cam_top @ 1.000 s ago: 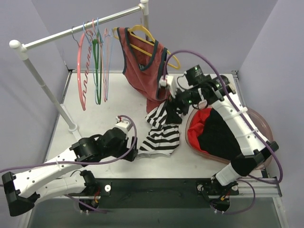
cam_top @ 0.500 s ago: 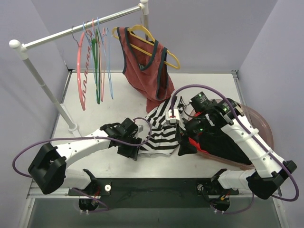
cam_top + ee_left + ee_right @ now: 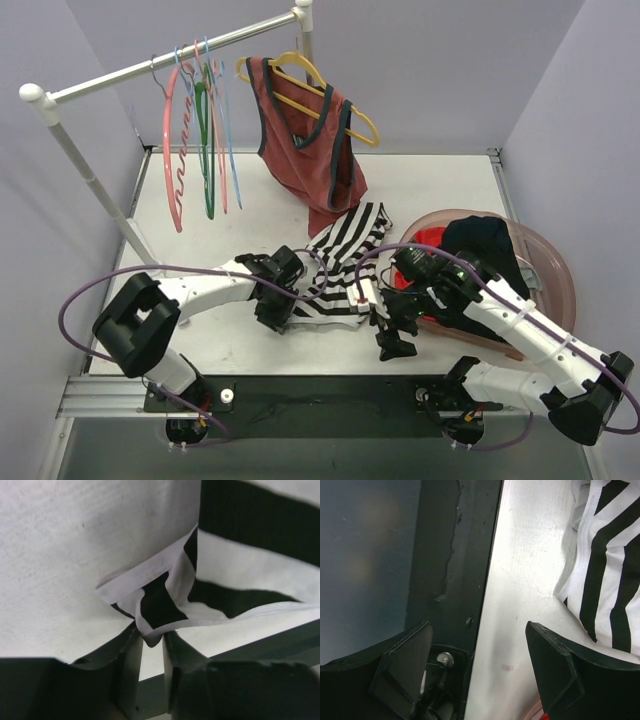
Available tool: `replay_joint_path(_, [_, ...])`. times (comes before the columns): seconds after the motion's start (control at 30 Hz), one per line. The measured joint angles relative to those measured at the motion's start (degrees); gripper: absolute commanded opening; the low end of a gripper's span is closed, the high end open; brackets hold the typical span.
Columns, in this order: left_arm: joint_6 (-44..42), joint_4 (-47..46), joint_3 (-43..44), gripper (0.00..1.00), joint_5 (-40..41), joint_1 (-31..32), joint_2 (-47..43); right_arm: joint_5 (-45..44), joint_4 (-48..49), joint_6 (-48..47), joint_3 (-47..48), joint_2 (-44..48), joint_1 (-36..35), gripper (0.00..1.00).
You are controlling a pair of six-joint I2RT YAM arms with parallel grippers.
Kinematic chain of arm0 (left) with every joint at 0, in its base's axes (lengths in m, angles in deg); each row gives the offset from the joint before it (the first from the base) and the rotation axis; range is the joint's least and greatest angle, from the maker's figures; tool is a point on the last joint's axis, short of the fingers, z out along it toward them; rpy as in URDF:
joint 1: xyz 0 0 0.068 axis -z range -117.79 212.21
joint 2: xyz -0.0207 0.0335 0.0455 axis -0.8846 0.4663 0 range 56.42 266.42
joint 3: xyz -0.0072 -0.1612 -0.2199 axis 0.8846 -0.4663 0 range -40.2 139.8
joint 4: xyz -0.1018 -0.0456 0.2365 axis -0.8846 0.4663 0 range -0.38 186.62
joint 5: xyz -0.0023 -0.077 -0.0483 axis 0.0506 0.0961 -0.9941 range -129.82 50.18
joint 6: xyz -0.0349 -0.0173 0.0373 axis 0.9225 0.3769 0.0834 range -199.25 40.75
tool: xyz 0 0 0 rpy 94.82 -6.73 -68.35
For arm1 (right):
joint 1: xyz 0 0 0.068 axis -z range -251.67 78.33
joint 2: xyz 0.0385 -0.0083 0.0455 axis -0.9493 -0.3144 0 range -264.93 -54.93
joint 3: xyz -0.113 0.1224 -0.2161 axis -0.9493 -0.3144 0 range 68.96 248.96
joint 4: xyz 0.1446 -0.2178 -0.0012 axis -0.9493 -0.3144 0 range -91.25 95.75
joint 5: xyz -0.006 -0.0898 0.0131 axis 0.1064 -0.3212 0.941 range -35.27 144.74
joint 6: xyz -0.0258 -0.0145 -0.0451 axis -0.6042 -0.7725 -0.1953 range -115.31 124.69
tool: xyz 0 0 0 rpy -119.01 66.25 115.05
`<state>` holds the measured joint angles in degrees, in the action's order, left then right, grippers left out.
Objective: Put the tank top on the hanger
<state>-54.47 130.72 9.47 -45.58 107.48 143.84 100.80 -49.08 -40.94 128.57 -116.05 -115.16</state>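
The black-and-white striped tank top (image 3: 340,270) lies crumpled flat on the table's middle. My left gripper (image 3: 280,315) is at its near left hem. In the left wrist view its fingertips (image 3: 152,640) pinch a folded corner of the striped tank top (image 3: 160,605). My right gripper (image 3: 392,335) hovers open by the top's near right corner, with nothing between its fingers (image 3: 477,630); the tank top (image 3: 605,595) lies just beside the right finger. The light-blue wire hanger (image 3: 229,150) hangs on the rail among other hangers, far from both grippers.
A rust-red tank top (image 3: 310,140) hangs on a yellow hanger on the rail (image 3: 120,78). Pink (image 3: 172,150) and green (image 3: 205,150) hangers hang beside the blue one. The rail's post (image 3: 100,190) stands at the left. A pink basin (image 3: 545,270) holds black and red clothes at the right.
My left gripper reached the tank top's near hem and closed on a fold. The right arm swung back from the top's far end to its near right corner, staying open.
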Motion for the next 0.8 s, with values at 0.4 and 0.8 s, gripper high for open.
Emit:
replay_joint_path(0.4, [1.1,-1.4,1.1,0.00,-3.4,-0.9,-6.8,-14.7,18.1,-8.0,-14.9,-0.9,-14.4,0.54])
replay_joint_path(0.8, [8.0,-1.2,-5.0,0.00,-9.1,-3.1,-27.2,-34.3,47.3,5.4,-24.3,-6.3,-16.6,0.56])
